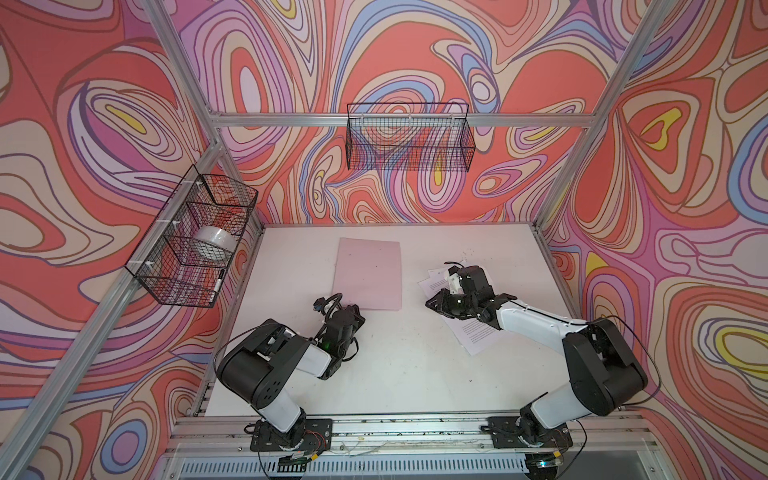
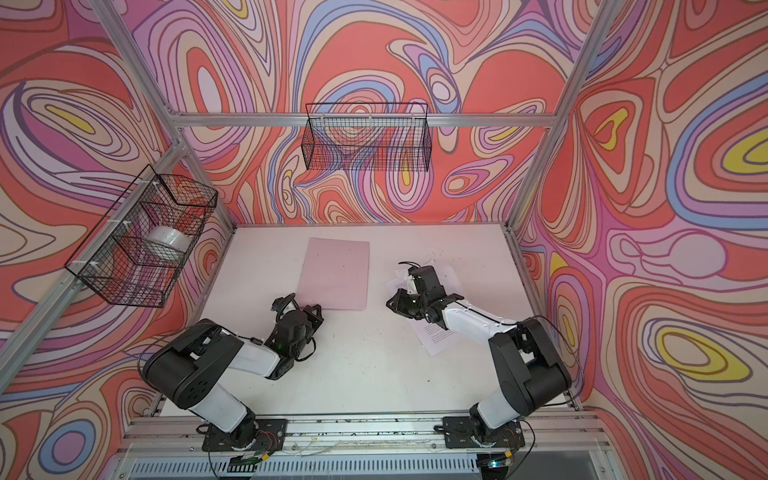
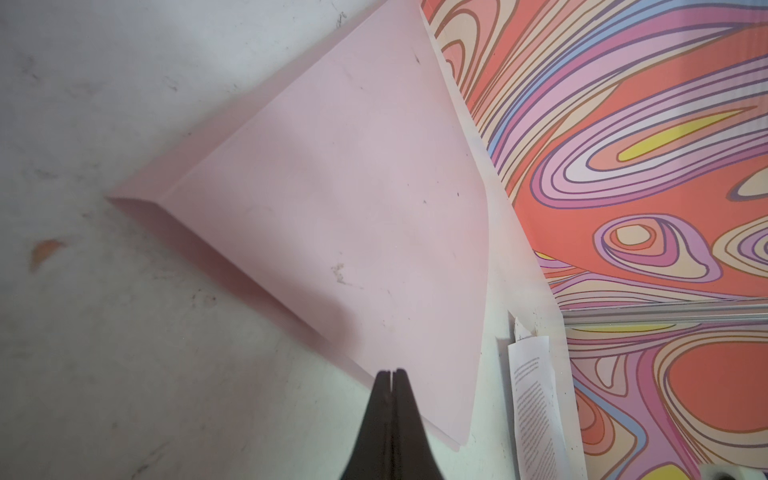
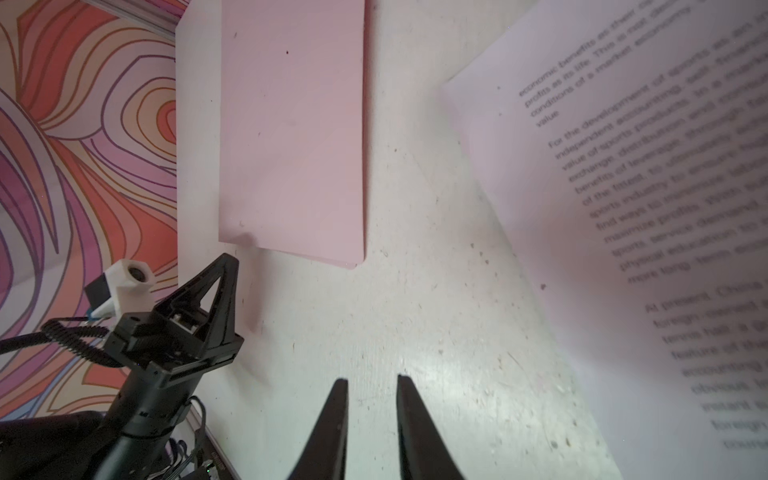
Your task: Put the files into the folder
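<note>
We are in a robotics lab test cell: the left arm (image 1: 266, 365) and right arm (image 1: 598, 361) bolted to a slotted rail (image 1: 415, 426), a white tabletop (image 1: 415, 365) caged by aluminium bars (image 1: 282, 119), printed swirl backdrops (image 1: 415, 50) as walls, and 2 wire bins tied on, back basket (image 1: 409, 137) and side basket (image 1: 183, 286).

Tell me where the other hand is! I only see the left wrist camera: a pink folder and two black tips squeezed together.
Observer: The right gripper is over the table, between the folder and the files, which lie to the folder's right.
Child: Is it holding a paper?
Observer: No. Its wrist view shows its jaws apart with nothing between them.
</note>
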Controlling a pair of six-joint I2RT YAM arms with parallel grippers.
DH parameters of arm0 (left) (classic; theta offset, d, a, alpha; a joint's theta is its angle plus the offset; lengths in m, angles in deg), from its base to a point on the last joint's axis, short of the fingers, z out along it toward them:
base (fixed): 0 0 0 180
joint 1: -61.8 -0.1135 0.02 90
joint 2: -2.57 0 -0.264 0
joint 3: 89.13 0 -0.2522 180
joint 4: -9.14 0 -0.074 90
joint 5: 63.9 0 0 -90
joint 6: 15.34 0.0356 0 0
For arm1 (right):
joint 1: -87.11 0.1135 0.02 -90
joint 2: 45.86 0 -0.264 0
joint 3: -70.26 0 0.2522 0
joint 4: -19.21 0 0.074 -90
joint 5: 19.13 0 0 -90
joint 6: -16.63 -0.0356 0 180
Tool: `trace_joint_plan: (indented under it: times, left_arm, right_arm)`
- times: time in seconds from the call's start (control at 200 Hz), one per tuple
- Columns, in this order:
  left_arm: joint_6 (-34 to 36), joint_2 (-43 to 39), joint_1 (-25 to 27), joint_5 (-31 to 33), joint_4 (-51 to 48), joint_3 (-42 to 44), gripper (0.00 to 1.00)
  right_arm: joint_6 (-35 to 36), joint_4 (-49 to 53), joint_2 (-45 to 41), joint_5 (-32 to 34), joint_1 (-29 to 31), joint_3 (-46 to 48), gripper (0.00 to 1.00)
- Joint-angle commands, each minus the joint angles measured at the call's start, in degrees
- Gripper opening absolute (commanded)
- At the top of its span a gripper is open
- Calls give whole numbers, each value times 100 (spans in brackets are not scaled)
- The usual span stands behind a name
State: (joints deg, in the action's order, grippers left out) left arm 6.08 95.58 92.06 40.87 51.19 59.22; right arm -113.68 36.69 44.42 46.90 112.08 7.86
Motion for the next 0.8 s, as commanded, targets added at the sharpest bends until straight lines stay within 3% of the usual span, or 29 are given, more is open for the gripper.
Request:
trace_joint_plan:
  times: [0.0, 0.045, 0.115, 0.255, 0.441, 0.521, 0.606, 0.691, 0.796]
  left_arm:
    - [36, -176, -55, -3, -243, -64, 33]
    - [-7, -195, -64, 17, -226, -4, 44]
    - [-114, -172, -97, -15, -78, 110, 49]
    - [-410, 94, -278, -203, 375, 338, 50]
    - [-690, 1046, -663, -819, 2226, 562, 44]
    - [-755, 1045, -778, -1156, 2175, 452, 43]
    - [-638, 611, -857, -1414, 1390, 312, 43]
    - [-310, -266, -966, -1460, -312, 147, 44]
    - [453, -1577, -1010, -980, -2522, -145, 45]
  right_arm:
    - [-80, -544, 425, -132, 79, -207, 33]
    - [-116, -648, 611, -165, 80, -307, 36]
    - [-159, -873, 862, -253, 93, -452, 42]
    - [-151, -1041, 1367, -237, 89, -871, 49]
    - [-91, -1101, 2090, -288, 89, -1508, 48]
    - [-108, -1135, 2369, -267, 88, -1763, 48]
    - [-116, -1122, 2616, -224, 91, -2006, 52]
    - [-60, -1052, 2798, -163, 91, -2230, 63]
    - [4, -891, 3057, -193, 87, -2545, 65]
